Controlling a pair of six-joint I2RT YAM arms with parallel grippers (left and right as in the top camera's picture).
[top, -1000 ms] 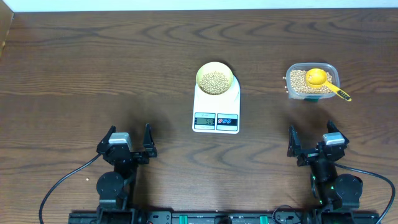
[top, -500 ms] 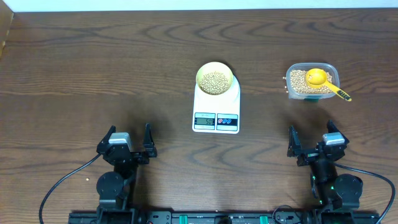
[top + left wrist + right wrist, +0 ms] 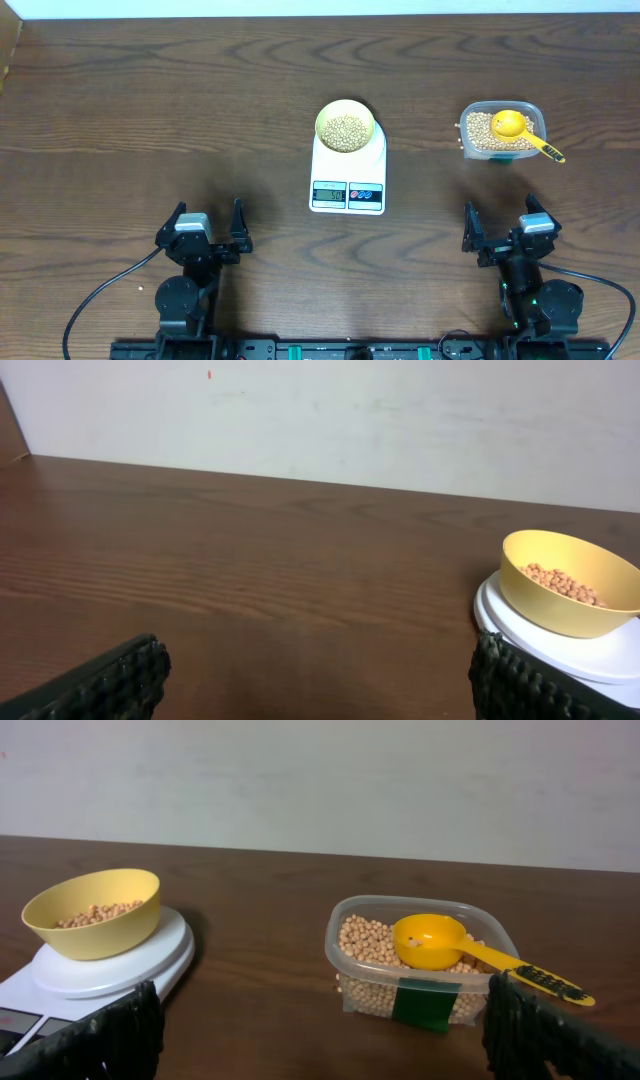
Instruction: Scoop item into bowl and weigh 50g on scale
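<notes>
Beans [image 3: 346, 130]: we see a low pile of them in the bowl [image 3: 321, 120], which sits on the round top of the scale [image 3: 347, 168], near the middle of the table. More of them fill the clear tub [image 3: 538, 112] at the right.
Scoop [image 3: 510, 124]: yellow; its cup lies on the beans in the tub and its handle goes over the tub's right rim.
Display [image 3: 329, 193]: it shows digits, but we cannot read them.
Table [image 3: 140, 110]: dark brown wood with strong grain; we see wide bare wood at the left of the scale, and a narrower strip between scale and tub.
Wall [image 3: 400, 410]: pale and plain, it stands just behind the far edge of the table.
Left gripper [image 3: 208, 215]: near the front edge, well apart from the scale, jaws spread wide over bare wood.
Right gripper [image 3: 498, 222]: near the front edge, in front of the tub and well apart from it, jaws spread wide too.
</notes>
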